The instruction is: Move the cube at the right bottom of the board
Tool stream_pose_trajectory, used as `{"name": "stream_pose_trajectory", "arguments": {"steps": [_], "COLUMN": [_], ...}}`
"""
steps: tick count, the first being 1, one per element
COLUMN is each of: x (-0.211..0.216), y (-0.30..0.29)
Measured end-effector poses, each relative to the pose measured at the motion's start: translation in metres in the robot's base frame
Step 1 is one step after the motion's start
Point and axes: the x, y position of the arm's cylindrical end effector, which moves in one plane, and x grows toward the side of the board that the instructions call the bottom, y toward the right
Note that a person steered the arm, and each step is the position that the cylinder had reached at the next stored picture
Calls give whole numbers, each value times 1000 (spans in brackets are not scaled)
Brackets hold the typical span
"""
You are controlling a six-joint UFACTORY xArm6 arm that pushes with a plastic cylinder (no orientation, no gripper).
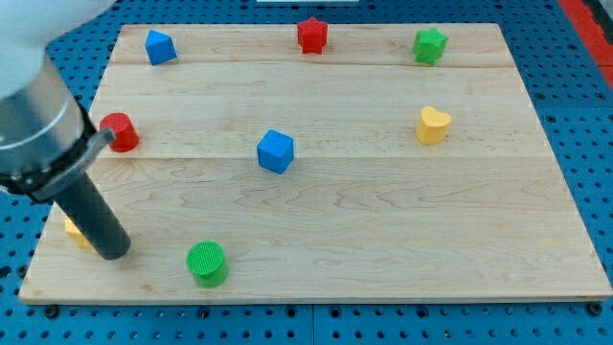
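A blue cube sits near the middle of the wooden board. My tip is at the view's lower left, far to the left of and below the cube. It stands right beside a yellow block, which the rod mostly hides. A green cylinder lies to the right of the tip near the bottom edge.
A red cylinder is at the left edge. A blue block, a red star and a green star line the top. A yellow heart is at the right.
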Motion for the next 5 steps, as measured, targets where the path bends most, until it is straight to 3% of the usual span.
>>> {"name": "stream_pose_trajectory", "arguments": {"steps": [1,3,4,5], "x": [19,10,-23,-97], "y": [26,146,108,94]}}
